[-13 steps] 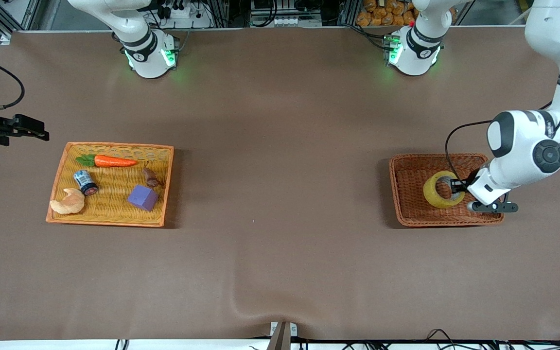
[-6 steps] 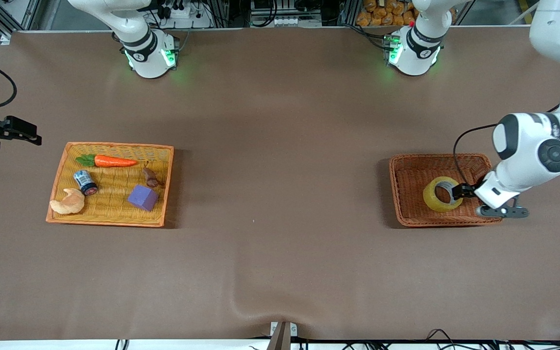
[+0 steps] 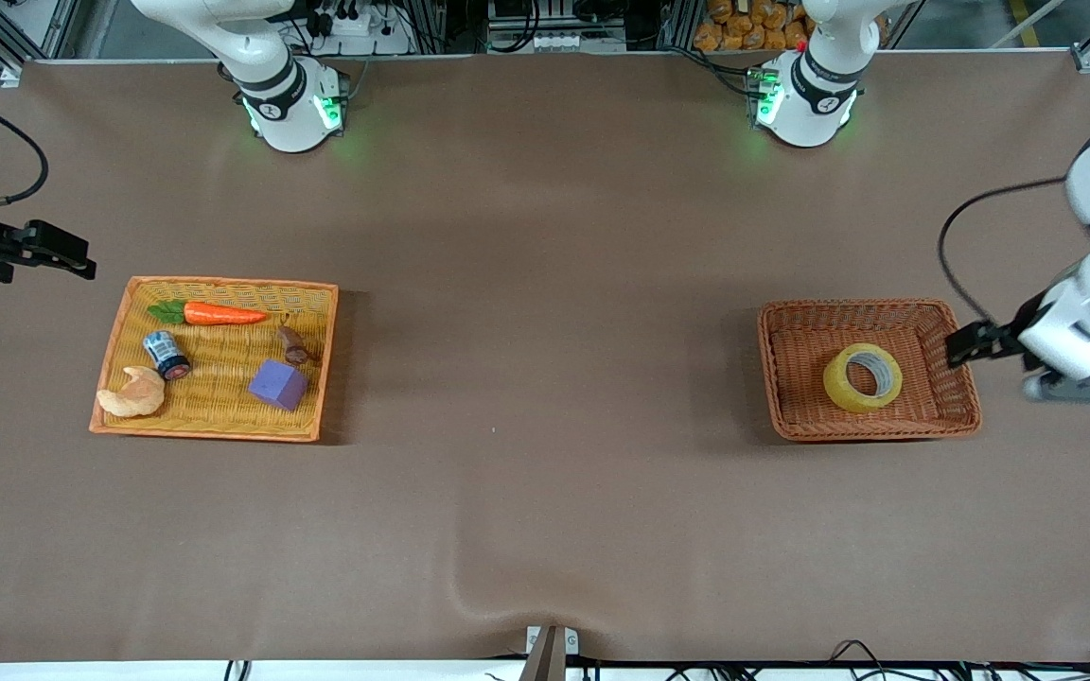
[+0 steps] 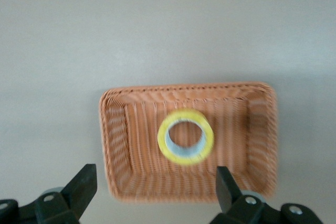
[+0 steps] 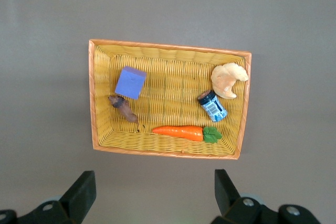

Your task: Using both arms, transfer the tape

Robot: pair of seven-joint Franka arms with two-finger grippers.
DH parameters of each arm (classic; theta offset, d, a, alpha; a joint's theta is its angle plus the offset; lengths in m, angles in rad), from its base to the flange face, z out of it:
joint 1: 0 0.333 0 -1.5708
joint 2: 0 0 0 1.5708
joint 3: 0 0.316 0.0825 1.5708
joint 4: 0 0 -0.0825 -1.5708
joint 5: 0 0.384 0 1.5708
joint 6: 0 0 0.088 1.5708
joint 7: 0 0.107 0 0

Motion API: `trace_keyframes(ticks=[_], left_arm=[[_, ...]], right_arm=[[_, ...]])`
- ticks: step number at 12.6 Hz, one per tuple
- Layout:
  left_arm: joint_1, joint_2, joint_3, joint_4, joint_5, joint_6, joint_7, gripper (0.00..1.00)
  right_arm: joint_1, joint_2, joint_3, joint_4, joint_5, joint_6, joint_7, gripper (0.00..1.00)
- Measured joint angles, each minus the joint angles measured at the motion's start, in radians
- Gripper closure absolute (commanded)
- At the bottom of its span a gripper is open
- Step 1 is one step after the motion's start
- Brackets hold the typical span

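The yellow tape lies flat in the brown wicker basket at the left arm's end of the table, its grey-white core showing. My left gripper is open and empty, up in the air just off the basket's rim at the table's end. In the left wrist view the tape sits in the basket below my open left gripper. My right gripper is open and empty, waiting beside the yellow basket; it also shows in the right wrist view.
The yellow basket holds a carrot, a purple cube, a tan croissant toy, a small can and a brown item. Brown table cloth lies between the baskets.
My left gripper has let go of the tape and drawn back out of the brown basket toward the table's end. The tape now lies flat. The right gripper barely shifted.
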Motion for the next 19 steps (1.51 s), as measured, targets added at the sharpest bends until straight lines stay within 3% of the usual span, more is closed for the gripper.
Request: trace_keyframes(ticks=[3, 11, 12, 17, 19], left_arm=[[0.0, -0.013, -0.024, 0.104, 0.0, -0.163, -0.038, 0.0], [-0.002, -0.073, -0.03, 0.181, -0.032, -0.291, -0.046, 0.0], [-0.024, -0.084, -0.005, 0.181, -0.05, -0.298, -0.046, 0.0], [-0.311, -0.115, 0.277, 0.154, -0.059, -0.336, -0.049, 0.0], [-0.384, -0.116, 0.347, 0.148, -0.059, -0.336, -0.049, 0.0]], right_arm=[[-0.009, 0.0, -0.005, 0.023, 0.007, -0.004, 0.04, 0.0], [-0.012, 0.007, -0.007, 0.029, 0.027, 0.015, 0.065, 0.0], [-0.012, 0.007, -0.007, 0.029, 0.027, 0.015, 0.065, 0.0], [-0.012, 0.007, -0.008, 0.031, 0.027, 0.018, 0.065, 0.0], [-0.012, 0.007, -0.009, 0.037, 0.027, 0.019, 0.065, 0.0]])
